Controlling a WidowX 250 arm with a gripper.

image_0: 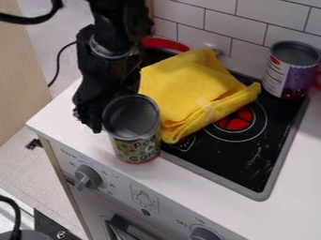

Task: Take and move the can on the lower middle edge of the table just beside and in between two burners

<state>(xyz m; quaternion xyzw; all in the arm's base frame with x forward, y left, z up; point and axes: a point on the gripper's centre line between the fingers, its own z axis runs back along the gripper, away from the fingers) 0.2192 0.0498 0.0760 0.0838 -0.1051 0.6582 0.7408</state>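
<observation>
can of grey metal [132, 129], open at the top and wrapped in a green, yellow and orange patterned label, stands upright at the front edge of the white surface [291, 206], by the near left part of the flat black cooktop with a grey rim [219, 161]. we see the black end effector [94, 123] hanging down at the can's left side, very near its wall; we cannot tell whether it is spread, pressed together or pinching the can. above it, the black robot arm [116, 51] comes in from the top edge.

a folded yellow cloth [188, 84] covers much of the cooktop's left and back part and overlaps the round red burner with pale rings [241, 123]. behind the cloth we see a smooth red object [164, 44], partly hidden. at the back right of the cooktop, a second open can with a purple and white label [289, 70] stands upright before the white wall tiles [229, 21].

below the surface, we see two round grey knobs [87, 177] on the white front panel [128, 185]. a thin black cable [58, 63] curves down at the left, behind the surface.
</observation>
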